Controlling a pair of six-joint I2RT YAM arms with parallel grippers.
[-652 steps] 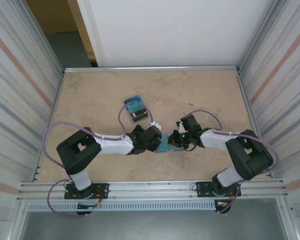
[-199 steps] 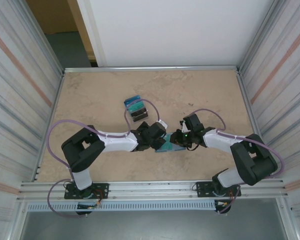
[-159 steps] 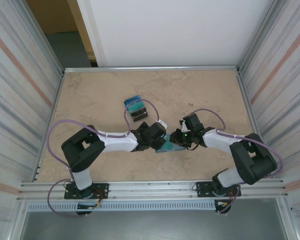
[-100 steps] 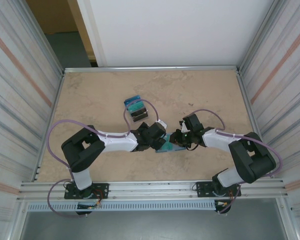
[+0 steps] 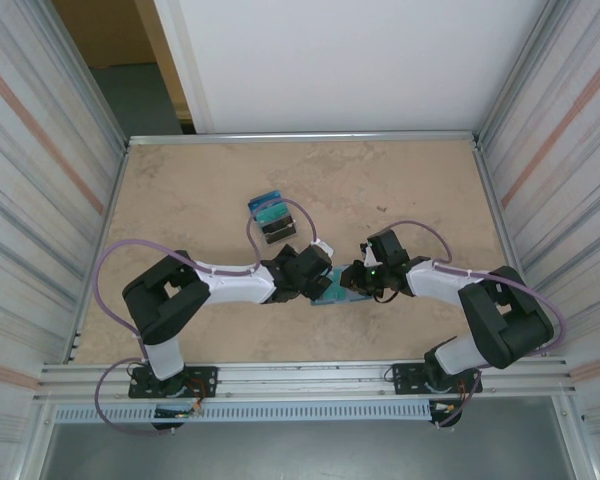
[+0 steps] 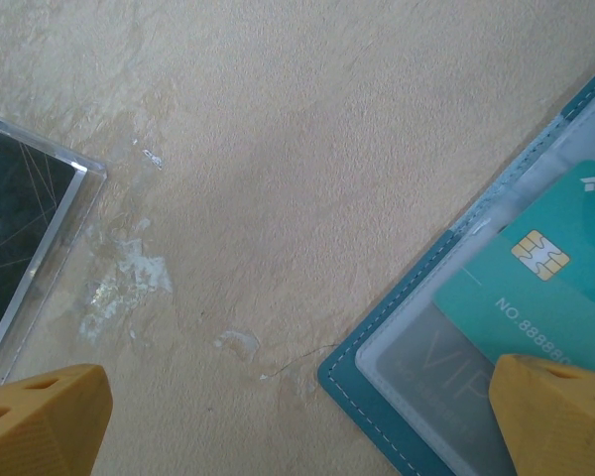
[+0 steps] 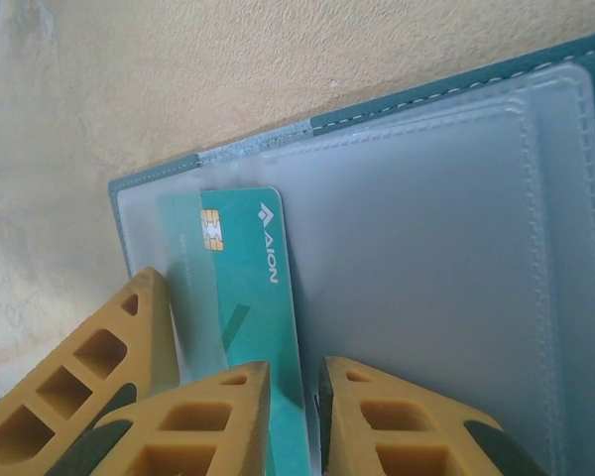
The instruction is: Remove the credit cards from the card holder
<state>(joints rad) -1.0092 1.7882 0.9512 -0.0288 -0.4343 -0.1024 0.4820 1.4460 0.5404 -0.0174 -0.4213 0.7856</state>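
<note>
The teal card holder (image 5: 332, 293) lies open on the table between both grippers, its clear pocket panels (image 7: 426, 208) facing up. A teal-green credit card (image 7: 240, 288) with a gold chip sticks partway out of a pocket. My right gripper (image 7: 296, 416) is slightly open around that card's edge. My left gripper (image 6: 297, 426) is open wide; one fingertip (image 6: 560, 412) rests on the holder (image 6: 377, 387) over the card (image 6: 545, 278), the other fingertip (image 6: 40, 416) sits on bare table. In the top view the left gripper (image 5: 315, 278) and right gripper (image 5: 360, 277) nearly meet.
A small black piece with blue and green cards (image 5: 270, 215) lies further back on the table. A clear-edged black case (image 6: 20, 228) sits left of the left gripper. The left gripper's finger (image 7: 79, 387) stands close beside the right fingers. Metal walls ring the table (image 5: 180, 200).
The left gripper has shifted right onto the holder since the earliest frame. The right gripper has edged slightly over the holder; in the last second little has moved.
</note>
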